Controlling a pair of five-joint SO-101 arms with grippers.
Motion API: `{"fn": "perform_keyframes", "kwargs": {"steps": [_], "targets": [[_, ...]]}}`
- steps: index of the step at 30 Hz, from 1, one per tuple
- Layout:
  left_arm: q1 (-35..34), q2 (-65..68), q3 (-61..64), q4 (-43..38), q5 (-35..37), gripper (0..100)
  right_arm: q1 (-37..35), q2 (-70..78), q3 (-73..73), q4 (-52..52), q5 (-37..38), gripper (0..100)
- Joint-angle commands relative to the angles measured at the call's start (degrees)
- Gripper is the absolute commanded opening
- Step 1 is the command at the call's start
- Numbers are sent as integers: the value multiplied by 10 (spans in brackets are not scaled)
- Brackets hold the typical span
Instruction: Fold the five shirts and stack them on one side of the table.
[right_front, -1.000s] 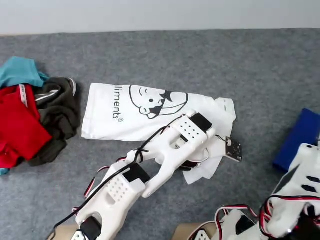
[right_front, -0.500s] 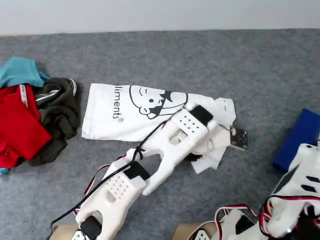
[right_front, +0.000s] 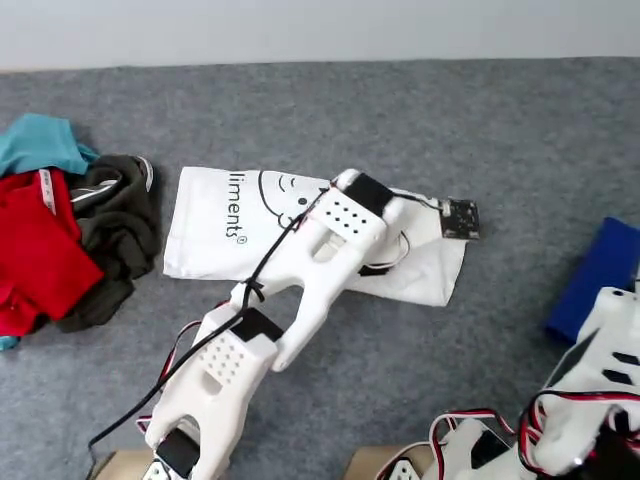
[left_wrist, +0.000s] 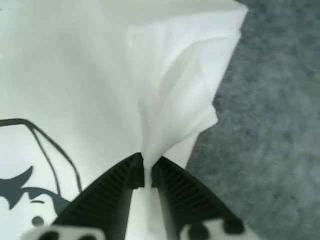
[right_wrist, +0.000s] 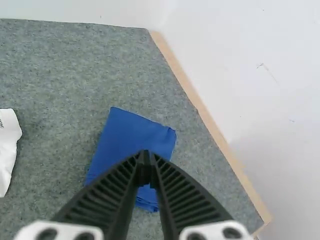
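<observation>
Grey carpet stretches past white shirt edge; left claw pinching fold; right claw closed

Grey felt table, white wall

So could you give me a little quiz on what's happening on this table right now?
1. True or false: the left end effector is shut on a fold of the white shirt.
2. Which shirt does the right end effector point at? A green shirt; B blue shirt; C yellow shirt.
3. How many crumpled shirts make up the pile at the table's edge?

Key: 1 true; 2 B; 3 three.
</observation>
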Motion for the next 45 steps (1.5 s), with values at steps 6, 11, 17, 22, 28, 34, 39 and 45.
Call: {"fn": "perform_keyframes", "kwargs": {"steps": [6, 11, 17, 22, 28, 34, 39, 45], "targets": [[-30, 61, -82, -25, 10, 6, 7, -3, -3, 22, 5, 15], [-57, 111, -186, -23, 61, 24, 7, -3, -3, 22, 6, 15], [-78, 148, -294, 28, 62, 170, 7, -3, -3, 22, 6, 15], [-79, 171, -345, 56, 61, 176, 7, -3, -3, 22, 5, 15], [-87, 191, -351, 51, 59, 176, 7, -3, -3, 22, 6, 15], [-120, 199, -351, 16, 60, 174, 7, -3, -3, 22, 6, 15], [-130, 189, -373, 35, 59, 174, 7, -3, -3, 22, 6, 15], [-105, 185, -437, 105, 61, 175, 7, -3, -2, 22, 4, 15]]}}
